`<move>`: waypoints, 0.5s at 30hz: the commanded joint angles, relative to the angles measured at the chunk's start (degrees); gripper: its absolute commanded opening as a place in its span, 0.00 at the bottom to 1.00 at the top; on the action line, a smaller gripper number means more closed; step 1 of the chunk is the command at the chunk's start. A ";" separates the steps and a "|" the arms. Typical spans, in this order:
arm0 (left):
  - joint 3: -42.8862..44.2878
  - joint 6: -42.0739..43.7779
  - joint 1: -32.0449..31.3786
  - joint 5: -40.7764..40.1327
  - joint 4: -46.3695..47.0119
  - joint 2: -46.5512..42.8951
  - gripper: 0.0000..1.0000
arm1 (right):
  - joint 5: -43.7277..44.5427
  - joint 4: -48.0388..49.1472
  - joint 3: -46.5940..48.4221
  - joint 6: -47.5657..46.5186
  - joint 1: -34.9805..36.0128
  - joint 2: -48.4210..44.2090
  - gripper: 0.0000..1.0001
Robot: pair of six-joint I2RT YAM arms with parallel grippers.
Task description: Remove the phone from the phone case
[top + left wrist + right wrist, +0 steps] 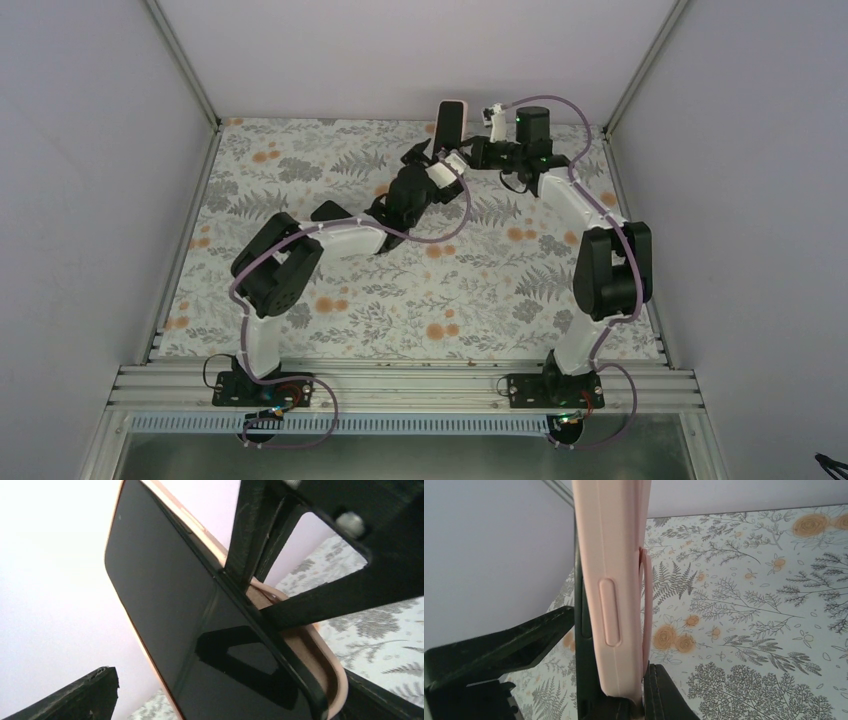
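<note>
Phone [450, 122] upright on end — right end effector [467, 156] pinches it; left end effector [432, 160] spread.

Plain pale lilac walls [90, 200] enclose the tabletop on its left, far and right edges; a fern-and-orange-bloom floral cloth [400, 300] covers it, with aluminium rails [400, 385] along the near edge

Top cam overhead; wrist cams close, sharing case [614, 580].

Pink phone case [614, 580], black phone [170, 615]
</note>
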 commanded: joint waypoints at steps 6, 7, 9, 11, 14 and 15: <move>7.49 -14.28 6.08 7.04 -15.94 -3.29 1.00 | -1.22 -8.81 1.87 -0.61 -2.47 1.18 0.03; 7.31 -13.86 5.70 6.55 -15.40 -3.21 1.00 | -1.17 -8.82 1.85 -0.66 -2.51 1.05 0.03; 7.35 -13.61 5.56 7.32 -15.68 -3.33 1.00 | -0.83 -8.87 1.53 -0.89 -2.79 0.75 0.03; 7.28 -13.71 5.47 8.63 -16.20 -3.65 1.00 | -0.77 -8.87 1.54 -0.90 -3.02 1.00 0.03; 7.17 -14.15 4.83 11.36 -17.75 -4.72 1.00 | -0.69 -8.99 2.38 -0.91 -3.22 2.17 0.03; 6.98 -13.94 4.20 11.65 -18.02 -5.06 1.00 | -0.60 -9.18 2.88 -0.86 -3.34 2.54 0.03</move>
